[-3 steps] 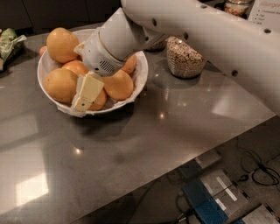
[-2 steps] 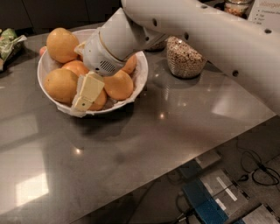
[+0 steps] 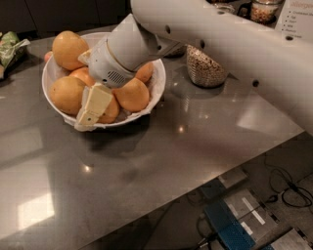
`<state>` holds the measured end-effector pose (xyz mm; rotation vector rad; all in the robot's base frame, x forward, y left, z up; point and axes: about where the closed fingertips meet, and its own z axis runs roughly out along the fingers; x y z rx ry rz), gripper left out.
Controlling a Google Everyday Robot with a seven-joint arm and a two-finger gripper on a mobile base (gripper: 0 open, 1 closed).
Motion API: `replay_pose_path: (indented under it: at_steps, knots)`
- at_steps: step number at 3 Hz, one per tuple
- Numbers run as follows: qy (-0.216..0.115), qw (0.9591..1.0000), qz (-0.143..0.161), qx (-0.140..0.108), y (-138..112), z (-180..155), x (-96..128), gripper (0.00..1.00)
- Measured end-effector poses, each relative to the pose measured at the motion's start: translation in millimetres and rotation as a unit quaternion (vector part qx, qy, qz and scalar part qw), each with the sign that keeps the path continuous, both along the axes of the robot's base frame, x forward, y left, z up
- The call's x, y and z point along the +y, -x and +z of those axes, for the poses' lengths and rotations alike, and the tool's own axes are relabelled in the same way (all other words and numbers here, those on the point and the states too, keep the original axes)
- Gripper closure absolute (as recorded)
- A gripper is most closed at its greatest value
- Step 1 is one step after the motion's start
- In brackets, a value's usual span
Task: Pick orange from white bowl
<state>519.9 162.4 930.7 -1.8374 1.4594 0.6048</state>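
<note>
The white bowl (image 3: pixel 157 79) stands at the back left of the dark table, full of round fruit. Two large pale oranges lie on its left side, one at the back (image 3: pixel 70 48) and one at the front left (image 3: pixel 65 93). Smaller, deeper-orange fruits (image 3: pixel 132 95) fill the middle and right. My gripper (image 3: pixel 93 106) reaches in from the upper right, its white wrist (image 3: pixel 122 53) over the middle of the bowl. Its cream tip hangs over the front rim, right beside the front-left orange and in front of a small fruit (image 3: pixel 110 112).
A glass jar of grains (image 3: pixel 205 66) stands to the right of the bowl, under my arm. A green packet (image 3: pixel 12 46) lies at the far left edge. Another jar (image 3: pixel 264 10) and a white sign (image 3: pixel 298 19) stand at the back right. The table edge runs diagonally at the lower right, with floor equipment (image 3: pixel 234 215) below.
</note>
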Motion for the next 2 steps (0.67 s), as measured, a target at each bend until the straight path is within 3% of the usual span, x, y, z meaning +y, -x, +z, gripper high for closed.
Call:
replay_pose_path:
  at_steps: [1,2]
  knots:
    - [0.000,1.0000,0.000,0.000,0.0,0.0,0.2,0.05]
    - [0.001,1.0000,0.002,-0.002,0.5,0.3,2.5,0.17]
